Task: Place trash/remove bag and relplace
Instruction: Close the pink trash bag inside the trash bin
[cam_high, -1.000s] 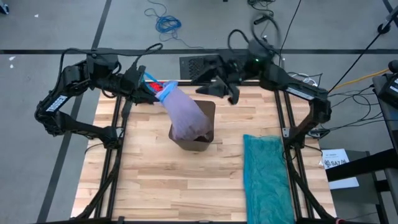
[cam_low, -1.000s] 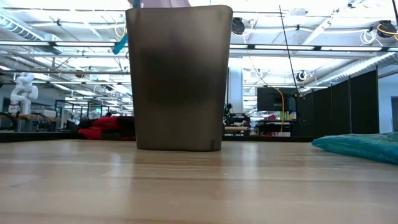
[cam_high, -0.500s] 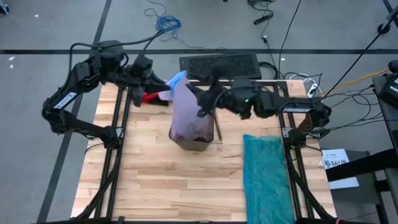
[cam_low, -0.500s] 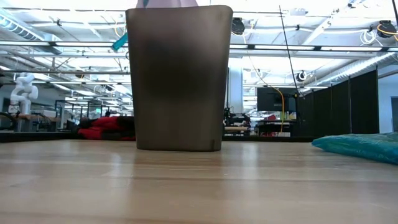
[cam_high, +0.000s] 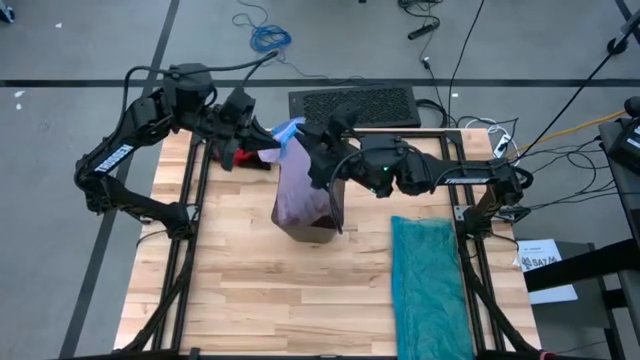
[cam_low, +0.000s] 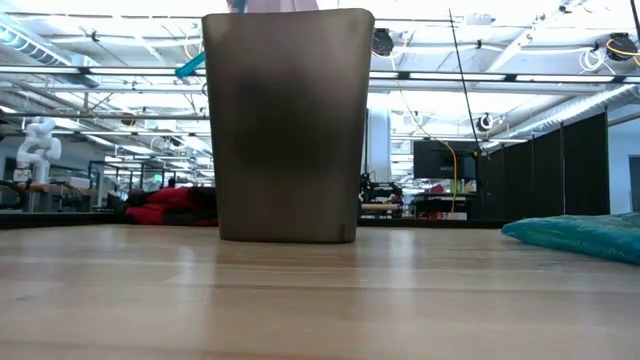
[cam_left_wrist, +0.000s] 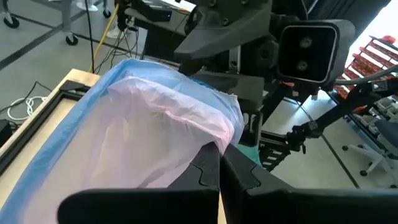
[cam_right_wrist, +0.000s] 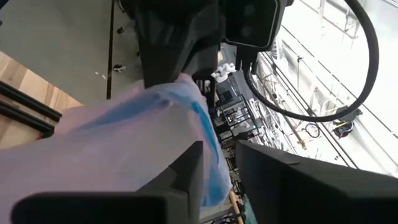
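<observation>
The pale lilac-pink bag (cam_high: 300, 190) stands tall out of the dark brown bin (cam_high: 318, 228) in the middle of the table, with its lower part inside the bin. Its blue-edged top (cam_high: 286, 130) is raised toward the far left. My left gripper (cam_high: 262, 148) is shut on the bag just below that edge. My right gripper (cam_high: 318, 165) is at the bag's upper right side, and its fingers stand apart on either side of the blue edge (cam_right_wrist: 208, 158). Whether they touch it I cannot tell. The trash is hidden. My left gripper pinches bunched film of the bag's upper part (cam_left_wrist: 198, 142), just under the blue edge, between its two shut fingers. The fingers come nearly level from the table's far left. The bag hangs from the hold and slants down into the bin.
A teal-green plastic bag (cam_high: 430, 280) lies along the table's right side. A red glove (cam_high: 245, 157) lies at the far left edge, under my left arm. In the low view the bin (cam_low: 288, 125) blocks the middle. Bare wood lies near and to the left.
My right gripper has moved only a little, rolled over, and reached the bag's top. My left gripper has moved a little toward the far right. The bag's top has come more upright, while its lower part has stayed in the bin.
</observation>
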